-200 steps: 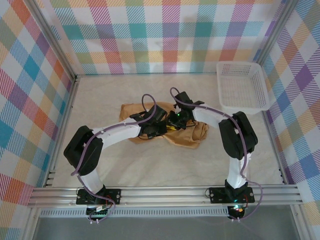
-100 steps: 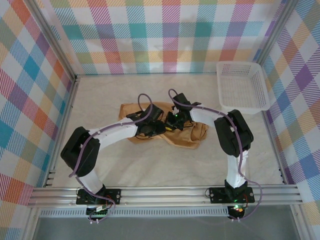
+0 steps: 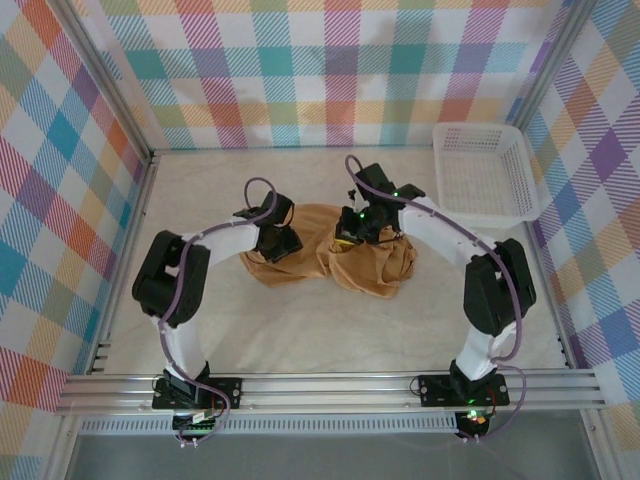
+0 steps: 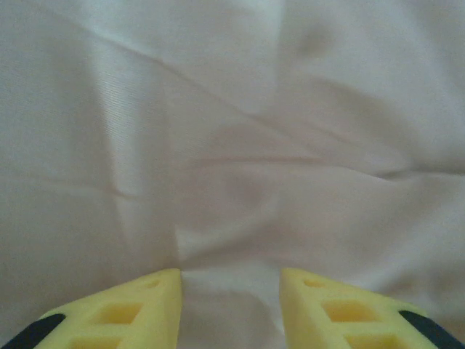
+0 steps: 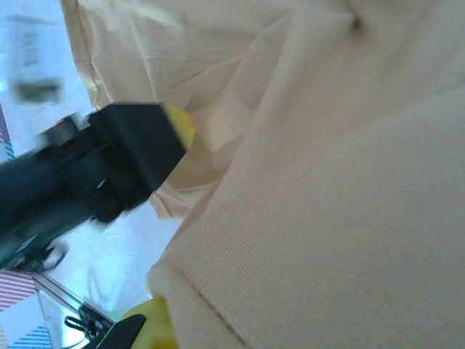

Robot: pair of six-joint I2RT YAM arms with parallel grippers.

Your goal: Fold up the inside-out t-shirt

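Spreading stage, no fold yet: t-shirt point(image 3: 372, 268) bunched on the table point(image 3: 300, 330), left of the basket point(image 3: 480, 178), nearer me. My right gripper point(image 3: 350, 236) is pinched on a cloth ridge; left gripper point(image 4: 231, 287) sits jaws apart on fabric. Next: left needs an edge, then pull flat.

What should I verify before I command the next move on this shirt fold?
1. Right gripper shut on the t-shirt: ok; the cloth rises in a ridge up to it.
2. Left gripper open: ok; its jaws stand apart just over the cloth.
3. Cloth between the left jaws, ready to pinch: cannot tell.
4. T-shirt spread flat: not ok; it lies bunched in a heap.
5. Which part of the shirt the right gripper holds: cannot tell.
6. Basket apart from the shirt: ok; it sits at the far right corner.
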